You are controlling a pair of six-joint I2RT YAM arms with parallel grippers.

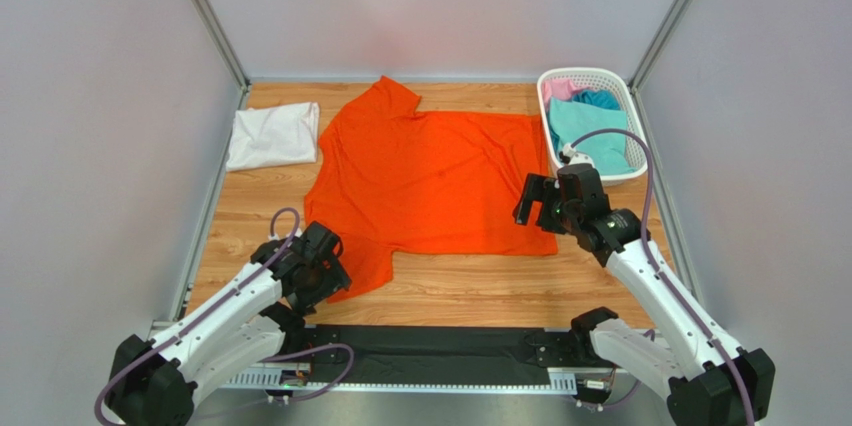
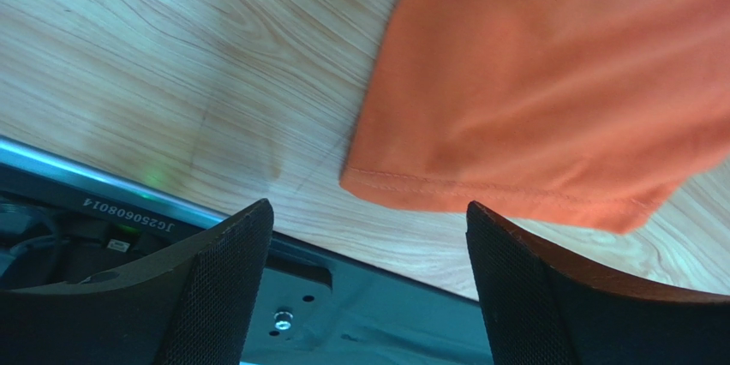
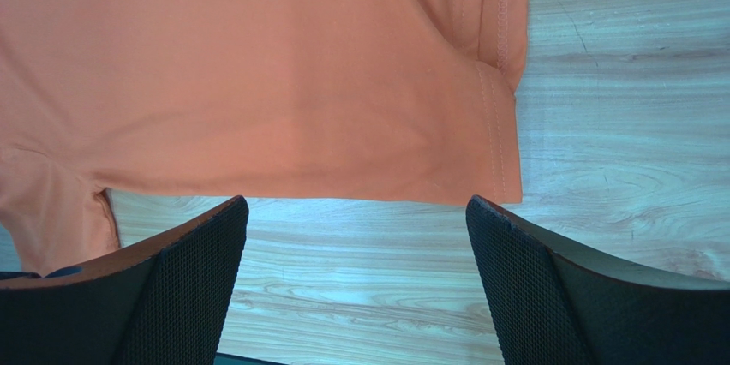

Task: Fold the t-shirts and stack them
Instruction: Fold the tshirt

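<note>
A bright orange t-shirt (image 1: 430, 181) lies spread flat on the wooden table, one sleeve at the back, one at the front left. A folded white t-shirt (image 1: 272, 135) lies at the back left. My left gripper (image 1: 325, 268) is open and empty, above the front-left sleeve; that sleeve's hem (image 2: 514, 198) lies just beyond its fingertips. My right gripper (image 1: 533, 201) is open and empty over the shirt's right bottom corner (image 3: 501, 185), which lies just beyond its fingertips. Teal (image 1: 590, 131), pink (image 1: 560, 89) and blue (image 1: 598, 99) shirts lie in the basket.
A white plastic lattice basket (image 1: 618, 77) stands at the back right against the wall. A black base strip (image 1: 430, 351) and a metal rail run along the table's near edge. Grey walls close in the left, back and right sides.
</note>
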